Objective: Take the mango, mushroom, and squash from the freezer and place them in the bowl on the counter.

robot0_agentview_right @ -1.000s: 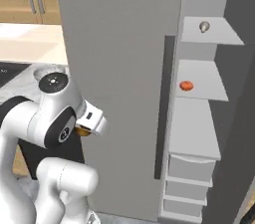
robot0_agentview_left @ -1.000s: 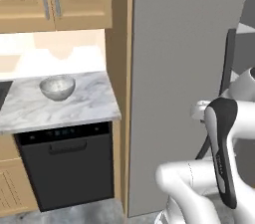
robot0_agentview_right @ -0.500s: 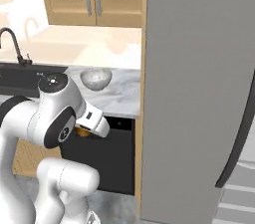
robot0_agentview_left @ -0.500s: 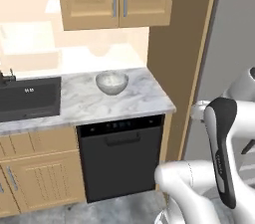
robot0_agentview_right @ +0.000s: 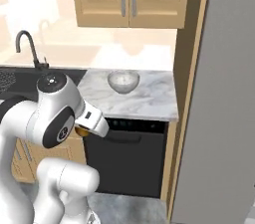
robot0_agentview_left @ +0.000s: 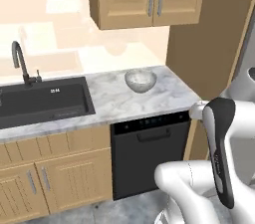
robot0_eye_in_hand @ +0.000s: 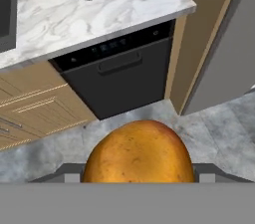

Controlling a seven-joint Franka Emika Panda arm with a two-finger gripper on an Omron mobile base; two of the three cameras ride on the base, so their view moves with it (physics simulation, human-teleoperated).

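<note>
Dishwasher (robot0_agentview_left: 149, 161) below counter (robot0_agentview_left: 114, 103), bowl (robot0_agentview_left: 140, 79) beside sink (robot0_agentview_left: 42, 103).

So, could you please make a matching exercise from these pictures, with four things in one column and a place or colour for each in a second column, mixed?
Things:
1. bowl
2. mango
3. sink
4. dishwasher

Places and colours:
A. black, under the counter
B. dark basin set into the counter, left of the bowl
C. orange-yellow, between the fingers of the gripper
D. silvery-grey, standing on the marble counter

Pairs: 1-D, 2-C, 3-B, 4-A
</note>
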